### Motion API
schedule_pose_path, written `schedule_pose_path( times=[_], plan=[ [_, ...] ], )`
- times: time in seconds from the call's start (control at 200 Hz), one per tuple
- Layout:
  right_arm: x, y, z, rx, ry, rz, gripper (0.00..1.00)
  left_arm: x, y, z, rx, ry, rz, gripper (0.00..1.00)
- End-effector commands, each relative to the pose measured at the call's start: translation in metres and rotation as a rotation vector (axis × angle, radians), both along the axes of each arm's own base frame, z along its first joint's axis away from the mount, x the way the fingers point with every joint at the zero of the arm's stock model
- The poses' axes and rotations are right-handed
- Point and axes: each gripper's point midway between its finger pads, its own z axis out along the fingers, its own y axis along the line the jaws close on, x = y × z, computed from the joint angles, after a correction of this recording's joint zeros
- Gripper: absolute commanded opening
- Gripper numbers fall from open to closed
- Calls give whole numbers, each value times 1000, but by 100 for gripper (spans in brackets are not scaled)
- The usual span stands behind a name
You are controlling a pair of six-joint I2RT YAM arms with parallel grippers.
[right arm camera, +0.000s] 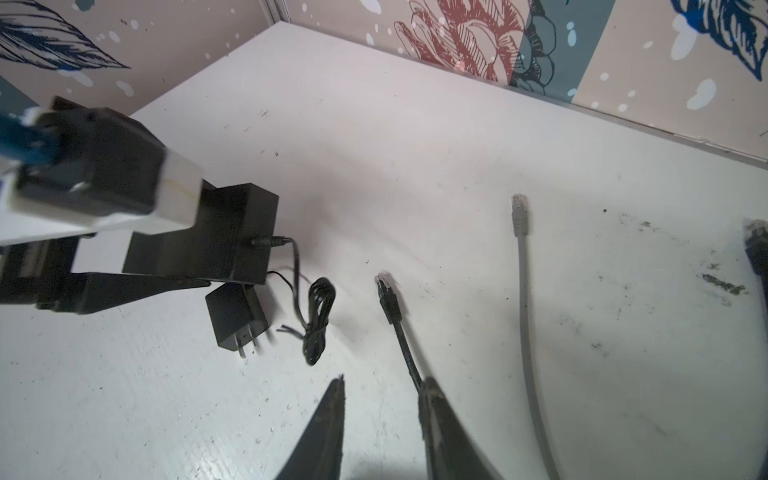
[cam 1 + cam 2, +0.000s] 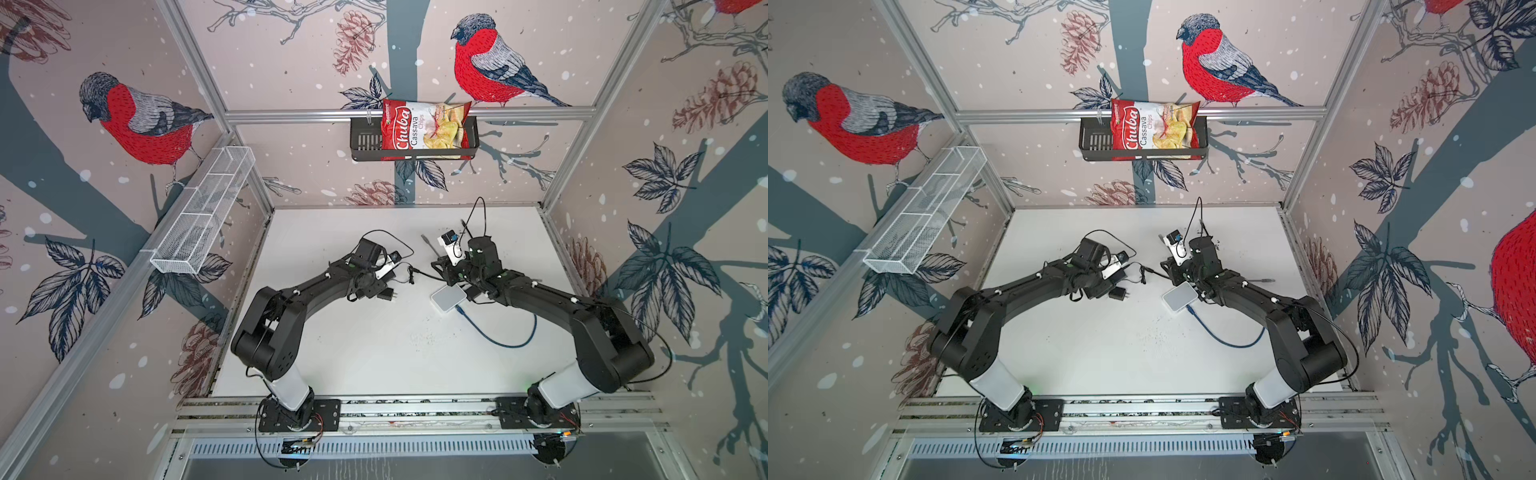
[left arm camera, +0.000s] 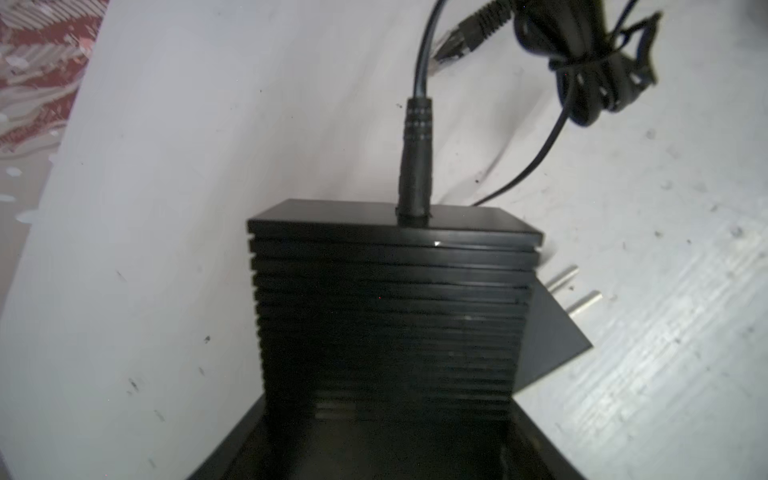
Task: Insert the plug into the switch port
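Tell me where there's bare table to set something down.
Free: the white table in front, between the arm bases, left of the looped blue cable; also its far strip by the back wall. Crowded: the middle, around the black power adapter, black network plug, grey cable and flat white box.

switch (image 2: 448,297) ports hidden, grey cable (image 1: 524,299) cut by edge

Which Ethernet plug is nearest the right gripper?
The black plug: its cord passes right beside the right gripper; the grey plug lies further off.
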Motion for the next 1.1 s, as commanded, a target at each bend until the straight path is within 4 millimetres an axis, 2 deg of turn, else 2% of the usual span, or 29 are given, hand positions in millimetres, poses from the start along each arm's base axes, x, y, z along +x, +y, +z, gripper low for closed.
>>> schedule_pose_path(
  times=[0.0, 0.095, 0.32, 0.53, 0.72, 0.89, 1.091],
  plan=[
    [2, 5, 13, 57, -44, 2, 32, 11, 16, -11, -10, 101, 215, 46],
    [-8, 13, 8, 72, -32, 34, 32, 16, 21, -24, 32, 156, 274, 46],
    [-22, 25, -4, 98, 2, 71, 32, 29, 17, -20, -2, 166, 346, 46],
    [-37, 43, -13, 101, 28, 143, 32, 26, 21, -30, 9, 215, 394, 45],
    [-66, 81, -25, 175, 122, 264, 32, 20, 10, -21, -72, 231, 373, 43],
    [-87, 114, -40, 252, 209, 360, 31, 18, 14, -9, -101, 223, 392, 43],
    [-93, 146, -64, 250, 284, 420, 31, 12, 24, -10, -104, 238, 419, 43]
  ],
)
